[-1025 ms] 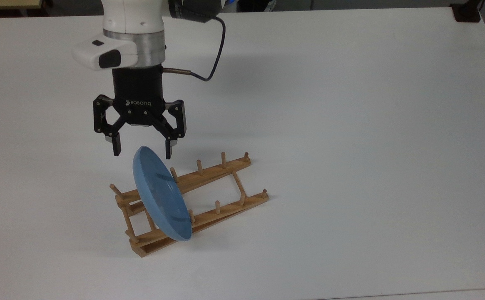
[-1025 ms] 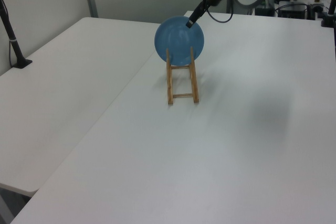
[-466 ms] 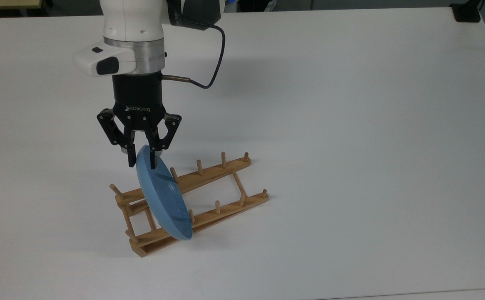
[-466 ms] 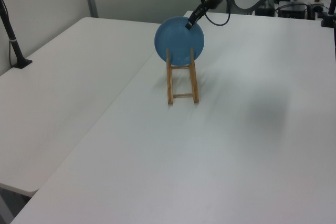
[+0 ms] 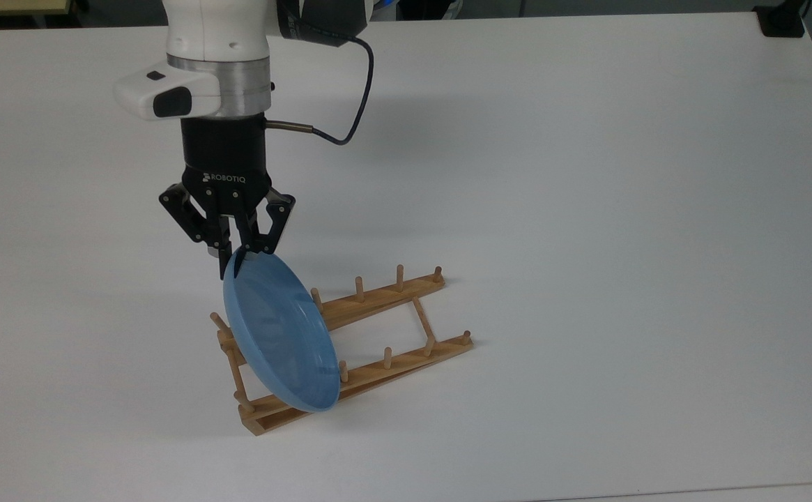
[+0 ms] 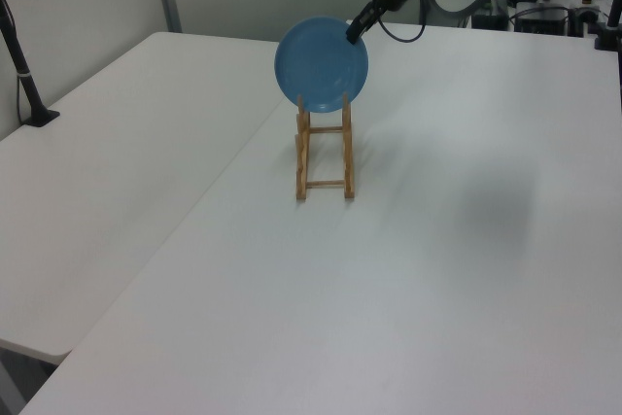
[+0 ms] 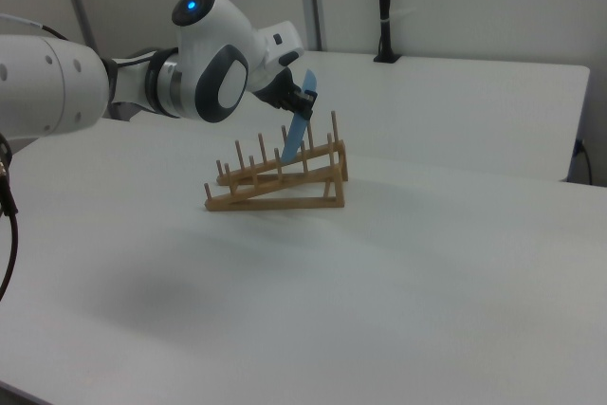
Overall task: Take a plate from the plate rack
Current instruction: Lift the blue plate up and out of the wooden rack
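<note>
Change: since half a second ago the plate rack (image 5: 350,348) has slid toward the top view's right, and the plate (image 5: 277,335) has tipped so its hollow face now shows; the gripper (image 5: 237,254) has shifted slightly toward the top view's left.
Fingers: pinched on the plate's upper rim (black pads either side of the edge, top view).
Plate: blue, standing tilted at the raised end of the rack, its lower edge down between the rails; in the left view it shows as a full disc (image 6: 322,62) above the rack (image 6: 324,153), in the right view as a thin blue sliver (image 7: 298,135).
Rack: light wood, two rails with upright pegs, wedge-shaped in the right view (image 7: 280,177), resting on the bench.
Bench: white, matt, bare around the rack (image 5: 587,209); a seam between two tops runs in the left view.
Room: pale wall panels behind; a black post (image 7: 383,7) stands at the far edge in the right view.
Hidden: the plate covers the rack's pegs behind it; the arm's upper part is cut off by the top view's upper edge.
</note>
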